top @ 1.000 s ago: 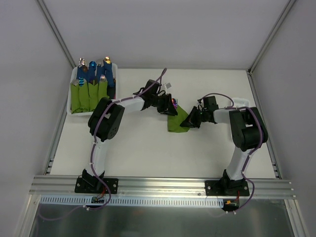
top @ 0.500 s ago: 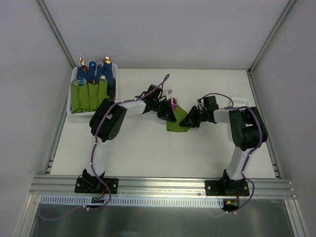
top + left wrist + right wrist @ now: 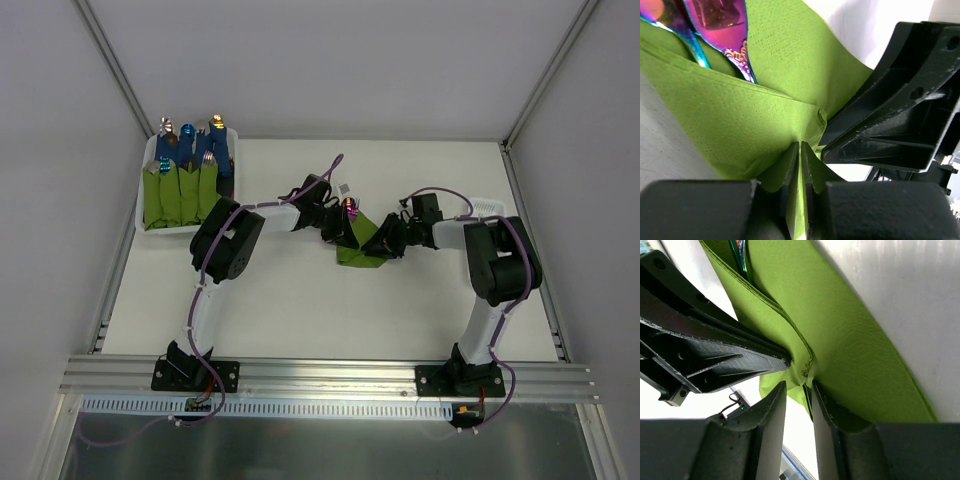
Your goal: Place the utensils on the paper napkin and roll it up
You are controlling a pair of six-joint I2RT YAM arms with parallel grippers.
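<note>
Both arms bend at the elbow and reach inward, low over the worktop (image 3: 280,300), their wrists meeting just right of its middle. The left fingers (image 3: 793,165) are pinched on a raised fold of the paper napkin (image 3: 740,115). The right fingers (image 3: 771,415) stand slightly apart, with that same fold at their tips. The folded napkin runs roughly from the rear to the near side. The utensils (image 3: 725,30) lie tucked in it, their iridescent ends poking out at the rear. It lies well apart from the worktop's edges and from the white tray (image 3: 143,215) at the left rear.
</note>
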